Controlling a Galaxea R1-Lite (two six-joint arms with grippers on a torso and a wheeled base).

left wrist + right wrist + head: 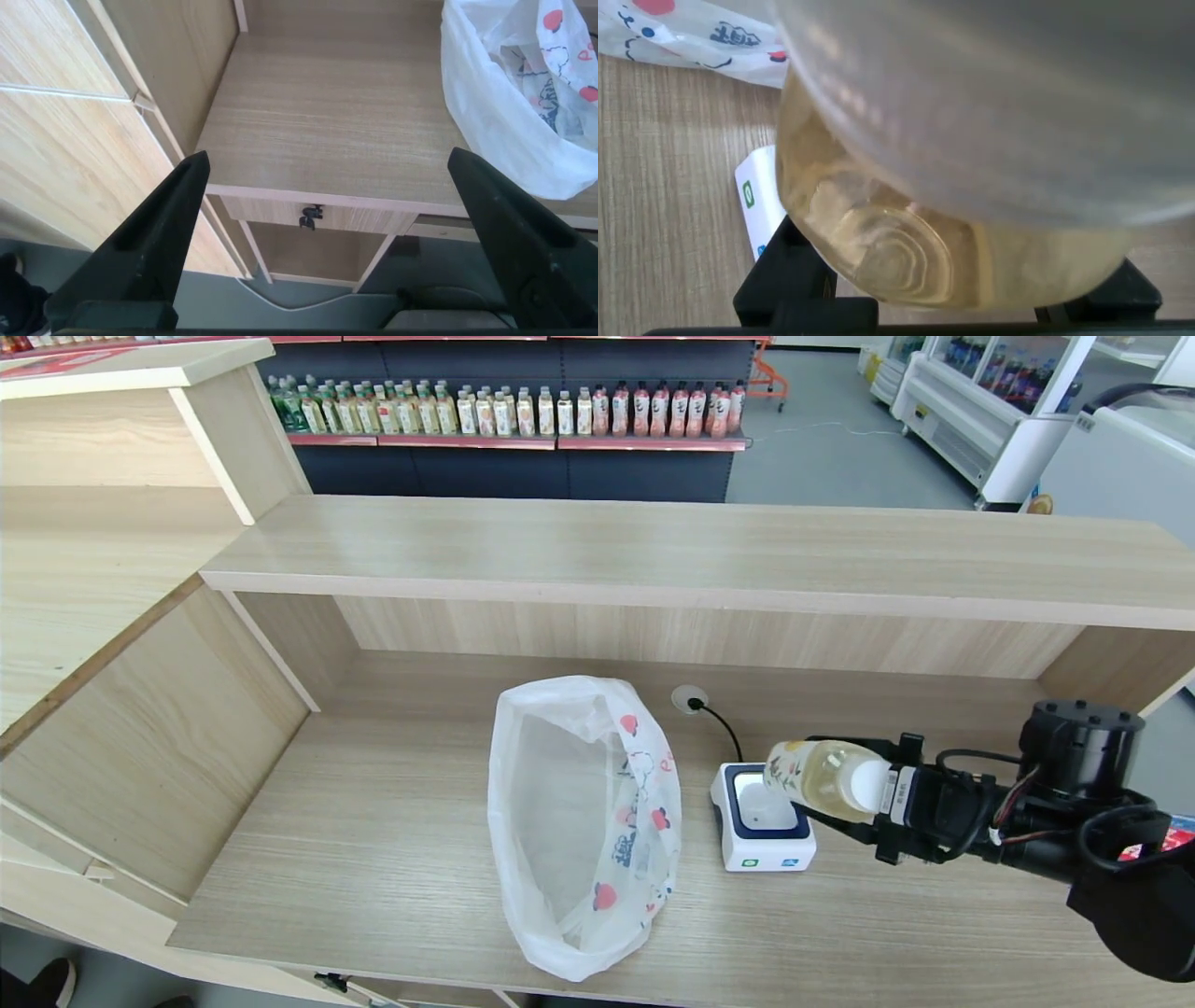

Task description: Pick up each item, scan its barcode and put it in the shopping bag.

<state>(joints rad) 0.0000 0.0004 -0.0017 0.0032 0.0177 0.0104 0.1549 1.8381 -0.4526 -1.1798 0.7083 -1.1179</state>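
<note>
My right gripper (829, 782) is shut on a clear bottle (810, 773) of yellowish drink with a white cap. It holds the bottle on its side just above the white and blue barcode scanner (761, 821). In the right wrist view the bottle (971, 140) looms close, with the black fingers (785, 289) on either side of it and the scanner (758, 201) beneath. The white shopping bag (583, 821) with red prints lies open on the counter, left of the scanner. My left gripper (327, 161) is open, held above the counter's front edge near the bag (514, 93).
The wooden counter (373, 840) has a raised shelf (653, 551) behind and a side wall (149, 747) on the left. A black cable (724, 728) runs from the scanner to a round outlet (689, 699). A store shelf of bottles (504, 415) stands far behind.
</note>
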